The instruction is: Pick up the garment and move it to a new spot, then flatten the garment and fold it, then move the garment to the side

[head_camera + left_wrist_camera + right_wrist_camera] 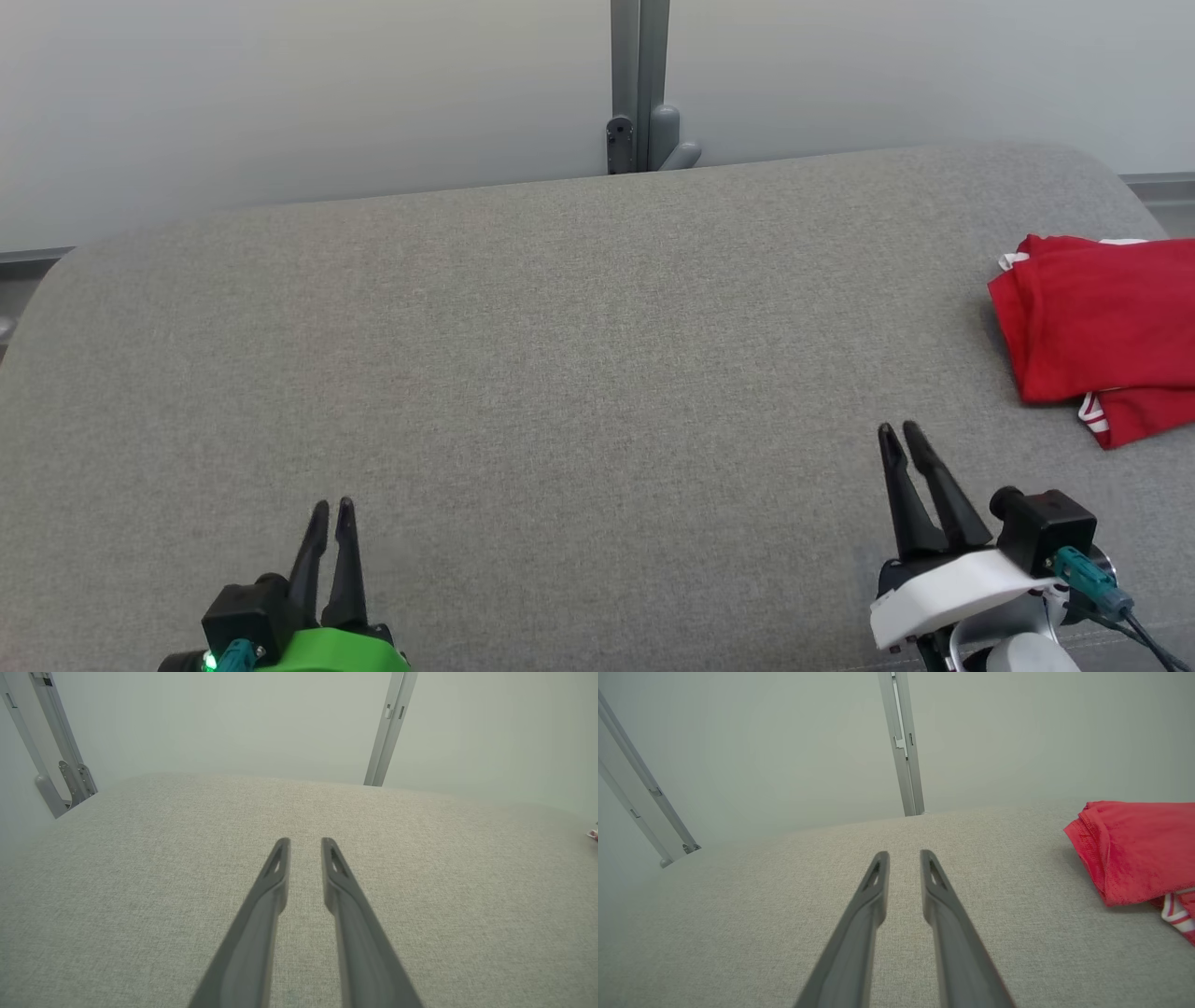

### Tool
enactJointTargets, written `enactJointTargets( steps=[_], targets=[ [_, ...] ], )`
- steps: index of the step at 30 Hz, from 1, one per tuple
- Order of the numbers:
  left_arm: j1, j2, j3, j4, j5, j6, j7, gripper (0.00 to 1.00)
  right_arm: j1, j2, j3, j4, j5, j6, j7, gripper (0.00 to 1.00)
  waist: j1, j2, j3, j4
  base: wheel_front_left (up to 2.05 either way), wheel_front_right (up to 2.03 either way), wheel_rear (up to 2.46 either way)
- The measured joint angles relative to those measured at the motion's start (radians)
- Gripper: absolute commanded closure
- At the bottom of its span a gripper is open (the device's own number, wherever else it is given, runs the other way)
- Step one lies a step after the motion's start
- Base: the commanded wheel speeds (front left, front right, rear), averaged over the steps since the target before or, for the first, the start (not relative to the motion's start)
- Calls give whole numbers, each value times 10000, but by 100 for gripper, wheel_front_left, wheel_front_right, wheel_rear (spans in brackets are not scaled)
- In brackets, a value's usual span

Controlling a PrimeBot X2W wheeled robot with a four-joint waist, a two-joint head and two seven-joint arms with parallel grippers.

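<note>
Both pairs of jaws stand narrowly apart and empty: left gripper (333,502) near left, right gripper (898,427) near right. Garment (1102,317) lies folded at the far right of the pad (560,355); it looks already set aside, so any retreat should pass well clear of it

The right gripper (903,858) points across the grey cushion (738,914), its two dark fingers (859,933) slightly apart with nothing between them. The red garment (1134,849) lies folded at the right edge, well apart from the fingertips, with a white-striped hem below. Behind, a post (906,765) stands against the pale wall (784,742); a slanted rail (640,793) shows at left
</note>
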Motion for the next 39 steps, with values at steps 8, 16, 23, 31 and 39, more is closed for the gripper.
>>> enactJointTargets(
  steps=[8, 16, 23, 31, 39],
  targets=[
    [127, -27, 81, 293, -874, -67, 253, 100, 233, 2, -48, 303, 968, -2, 196, 100, 0, 0, 4, -2, 0, 0, 0],
    [67, -44, 251, 286, -2270, -236, 546, 100, 196, -102, -207, 383, 2516, -2, 533, 100, 0, 0, 13, -6, 0, 0, 0],
    [-71, -73, 397, 265, -3534, -405, 823, 100, 115, -188, -355, 449, 3902, -2, 813, 100, 0, 0, 21, -9, 0, 0, 0],
    [-208, -96, 545, 236, -4696, -541, 1076, 100, 28, -244, -516, 508, 5150, -2, 1110, 100, 0, 0, 28, -13, 0, 0, 0],
    [-314, -127, 656, 221, -5580, -650, 1273, 100, -33, -276, -642, 552, 6140, -2, 1336, 100, 0, 1, 35, -16, 0, 0, 0]
  ],
)
